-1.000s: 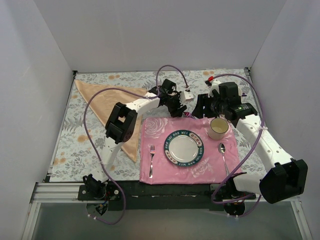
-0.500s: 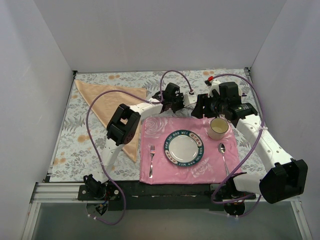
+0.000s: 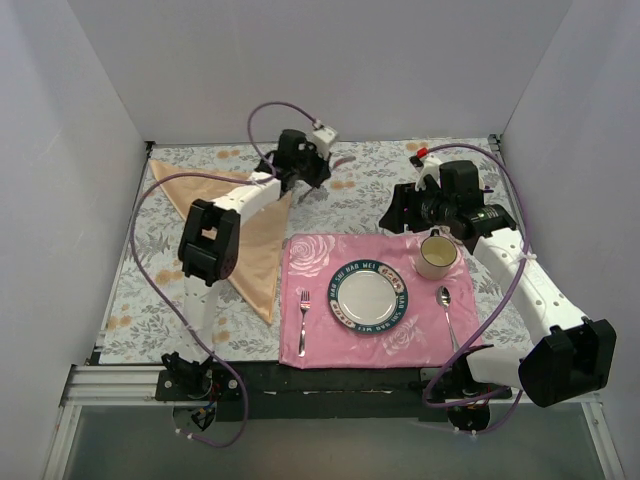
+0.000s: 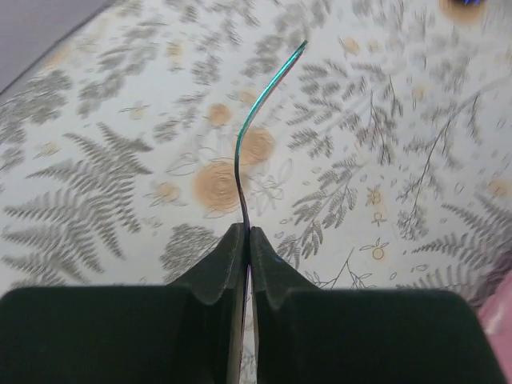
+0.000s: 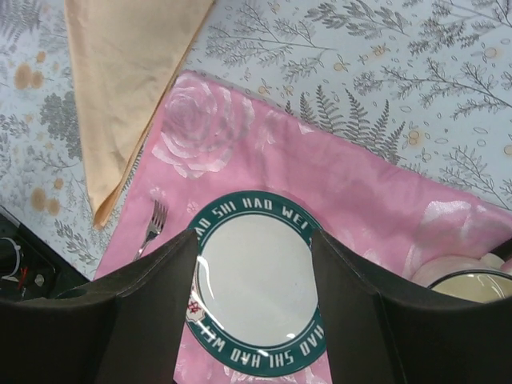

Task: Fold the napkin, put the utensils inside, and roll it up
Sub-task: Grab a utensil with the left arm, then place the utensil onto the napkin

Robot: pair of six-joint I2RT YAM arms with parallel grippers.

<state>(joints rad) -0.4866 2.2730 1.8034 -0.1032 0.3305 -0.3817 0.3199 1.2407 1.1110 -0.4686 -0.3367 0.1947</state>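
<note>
The napkin (image 3: pixel 215 205), a peach-gold satin cloth folded into a triangle, lies at the back left of the table; its point also shows in the right wrist view (image 5: pixel 128 72). My left gripper (image 3: pixel 322 168) hovers by the napkin's right corner, above the flowered tablecloth. It is shut (image 4: pixel 246 230) on one of the utensils (image 4: pixel 254 104), a slim curved metal piece seen edge-on with a teal and purple sheen, sticking out past the fingertips (image 3: pixel 343 161). My right gripper (image 3: pixel 395 215) hangs open (image 5: pixel 254 236) above the plate, nothing between its fingers.
A pink rose-printed placemat (image 3: pixel 430 320) lies at front centre with a green-rimmed plate (image 3: pixel 369 296), a silver fork (image 3: pixel 303 320), a silver spoon (image 3: pixel 446 310) and a cream cup (image 3: pixel 437 256). White walls close in the left, back and right.
The left gripper closed on the utensil, then swung from the placemat's top edge left and back toward the napkin's right corner. The right arm has not moved.
</note>
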